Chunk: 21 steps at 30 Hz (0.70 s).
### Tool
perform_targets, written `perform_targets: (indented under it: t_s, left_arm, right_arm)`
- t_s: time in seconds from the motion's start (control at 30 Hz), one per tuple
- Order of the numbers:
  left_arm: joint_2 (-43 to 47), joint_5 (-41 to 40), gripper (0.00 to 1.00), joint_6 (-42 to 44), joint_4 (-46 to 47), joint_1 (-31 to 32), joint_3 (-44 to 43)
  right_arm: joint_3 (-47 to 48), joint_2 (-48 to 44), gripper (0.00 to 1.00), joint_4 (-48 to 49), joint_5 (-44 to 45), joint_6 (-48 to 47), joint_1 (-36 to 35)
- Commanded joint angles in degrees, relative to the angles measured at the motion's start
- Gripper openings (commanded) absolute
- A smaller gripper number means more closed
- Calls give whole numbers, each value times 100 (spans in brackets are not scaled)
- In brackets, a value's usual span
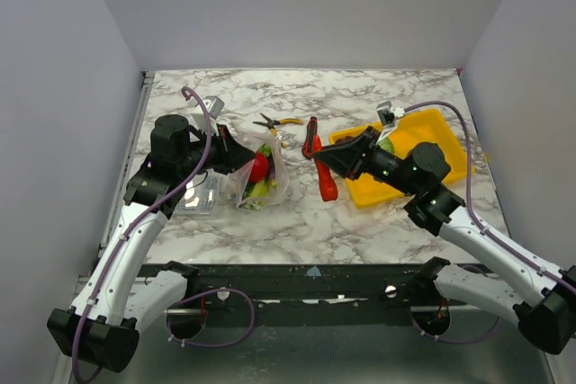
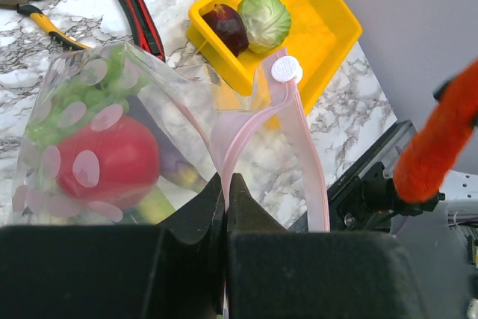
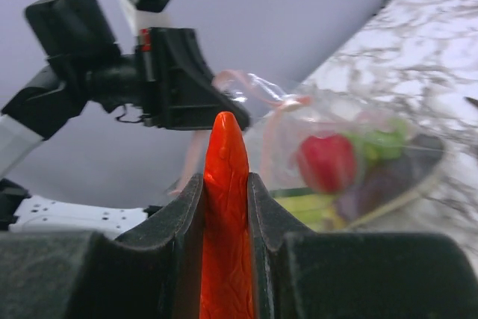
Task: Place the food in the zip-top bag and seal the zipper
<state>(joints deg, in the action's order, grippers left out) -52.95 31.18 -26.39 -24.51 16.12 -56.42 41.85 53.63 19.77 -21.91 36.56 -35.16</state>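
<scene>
The clear zip-top bag (image 1: 259, 179) lies left of centre with its mouth held up. Inside it are a red round piece (image 2: 108, 160), green pieces (image 2: 112, 84) and a purple eggplant (image 2: 178, 168). My left gripper (image 2: 225, 183) is shut on the pink zipper (image 2: 302, 140) at the bag's mouth, which gapes. To the bag's right, above the table, my right gripper (image 3: 225, 178) is shut on an orange-red chili (image 3: 226, 222). A green cabbage (image 2: 264, 20) and a maroon round piece (image 2: 225, 26) lie in the yellow tray (image 2: 321, 28).
Yellow-handled pliers (image 1: 277, 121) and a red-and-black utility knife (image 1: 311, 137) lie behind the bag. A rigid clear box (image 1: 198, 195) stands just left of the bag under the left arm. The yellow tray (image 1: 441, 146) sits at the right, with walls on all sides.
</scene>
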Motion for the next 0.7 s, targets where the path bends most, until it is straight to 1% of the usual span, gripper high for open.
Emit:
perform_targets:
  t_s: [0.0, 0.07, 0.17, 0.23, 0.33, 0.4, 0.53, 0.67]
  left_arm:
    - [0, 229, 0, -41, 262, -39, 26]
    - [-16, 252, 0, -50, 263, -39, 20]
    - [-15, 235, 0, -50, 267, -47, 34]
    - [-18, 223, 0, -42, 262, -47, 37]
    - [-22, 230, 0, -41, 263, -48, 28]
    - [-1, 231, 0, -41, 263, -47, 36]
    - [15, 239, 0, -41, 263, -47, 39]
    - [21, 217, 0, -24, 254, -47, 28]
  right_arm:
    - [327, 338, 0, 718, 862, 27, -1039]
    - [385, 500, 0, 1082, 1666, 44, -1543]
    - [650, 931, 0, 1432, 2478, -302, -2092]
    - [948, 1220, 0, 1528, 2918, -823, -2461]
    - [1141, 1629, 0, 1971, 3443, -1758, -2967]
    - [1175, 1852, 0, 2268, 3538, -2297, -3096]
    - [979, 2203, 0, 3151, 3458, -3107, -3112]
    - [843, 2609, 2, 3757, 3661, -3889, -3114]
